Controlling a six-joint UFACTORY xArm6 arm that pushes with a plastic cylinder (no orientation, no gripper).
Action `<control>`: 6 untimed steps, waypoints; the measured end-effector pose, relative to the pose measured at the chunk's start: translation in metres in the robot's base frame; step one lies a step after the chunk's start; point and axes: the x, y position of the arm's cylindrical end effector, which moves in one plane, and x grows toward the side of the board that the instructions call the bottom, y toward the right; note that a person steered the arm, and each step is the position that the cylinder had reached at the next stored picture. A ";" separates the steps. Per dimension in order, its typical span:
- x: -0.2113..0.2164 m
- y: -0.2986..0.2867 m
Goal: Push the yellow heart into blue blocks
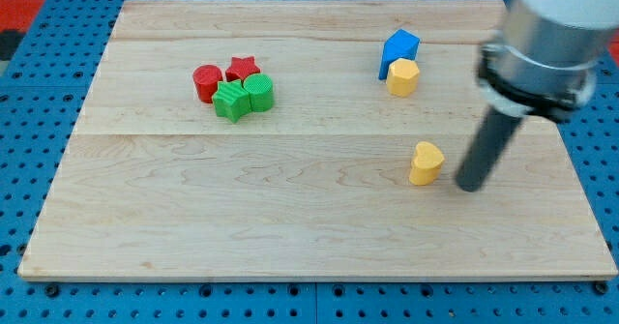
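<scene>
**My tip stands just right of the yellow heart, with the blue block well up the surface.**

There is no pincer on this arm, so nothing opens, closes or holds; the work is done by my tip [470,185], the lower end of a dark rod resting on the wooden surface [290,227]. It sits just beside the yellow heart [426,162], on the heart's right and slightly below it, with a thin gap between them, so no push appears to be under way. The blue block [397,49] lies toward the view's top, touching a yellow hexagonal block [402,76] that sits between it and the heart. From this side a push would send the heart leftward, so I judge the tip needs to come under it first. Well apart at the left cluster a red cylinder [206,82], red star [243,69], green star [230,102] and green cylinder [259,92].
</scene>
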 end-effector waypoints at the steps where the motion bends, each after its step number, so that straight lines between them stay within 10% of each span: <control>1: -0.043 -0.050; 6: -0.051 -0.167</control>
